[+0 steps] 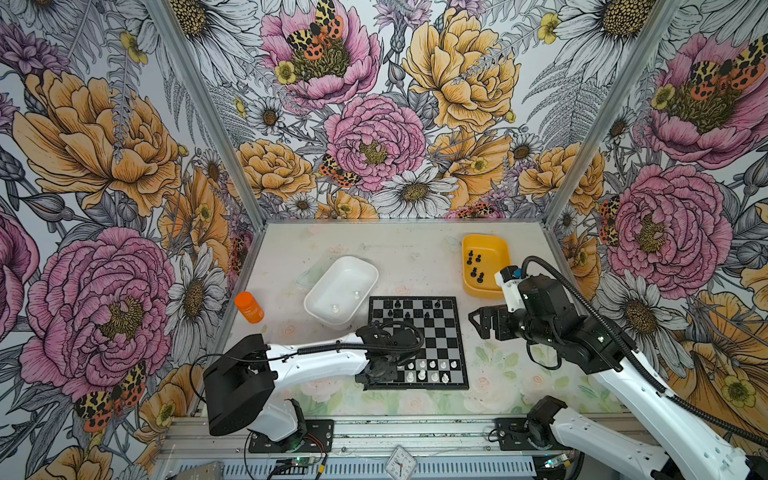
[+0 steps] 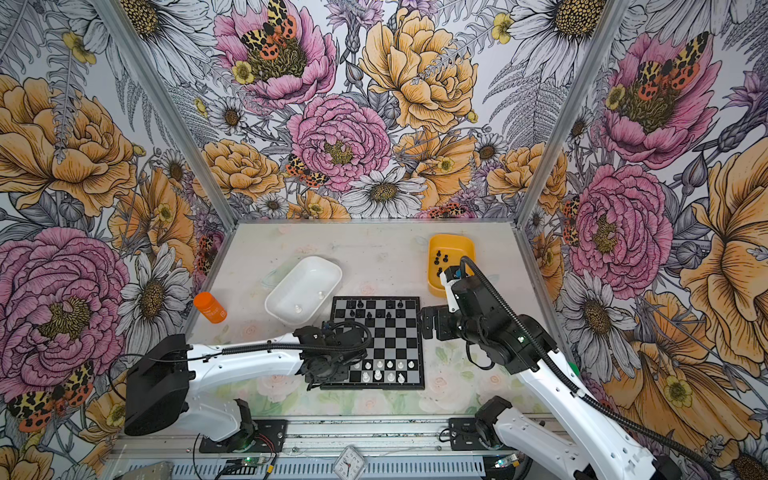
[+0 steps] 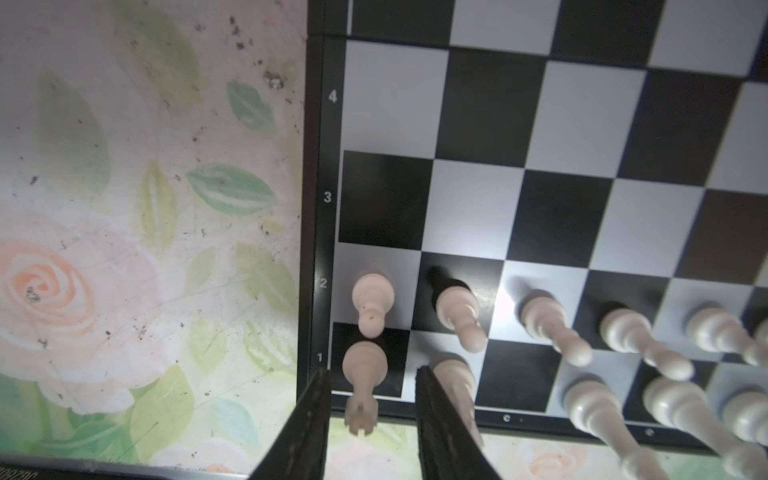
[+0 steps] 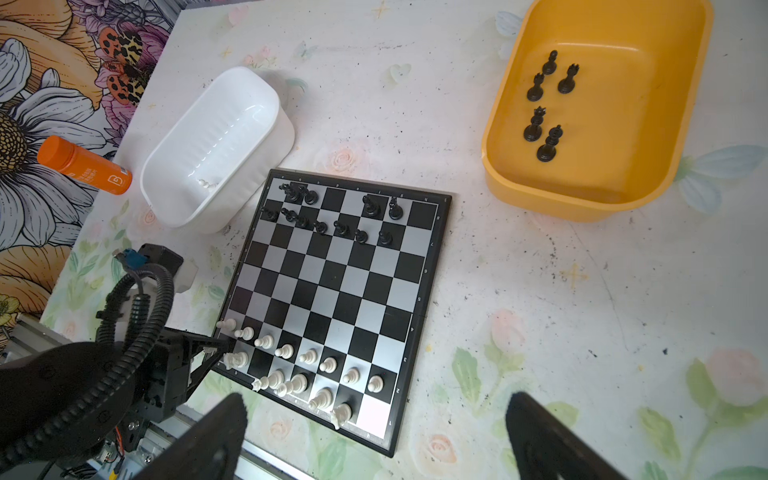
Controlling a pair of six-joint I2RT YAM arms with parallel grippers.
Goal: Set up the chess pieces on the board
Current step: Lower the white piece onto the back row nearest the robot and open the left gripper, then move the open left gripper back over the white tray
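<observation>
Now the board [image 1: 436, 332] is the anchor: off its right edge the right gripper [image 4: 376, 419] hangs wide open, empty. At its near left corner the left gripper [image 3: 372, 386] stands parted around a white rook [image 3: 363, 365], seemingly not touching it. Best to rise straight up, clipping neither rook nor pawn [image 3: 372, 297].

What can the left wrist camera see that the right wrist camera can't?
Only the left wrist camera: a close look at the left arm's jaws, open, with a gap on each side of the white rook on its corner square.
Only the right wrist camera: the yellow tub holding five black pieces, the white tub, the orange bottle, and more black pieces on the far rows.
Both: the board, the row of white pawns and that rook.
</observation>
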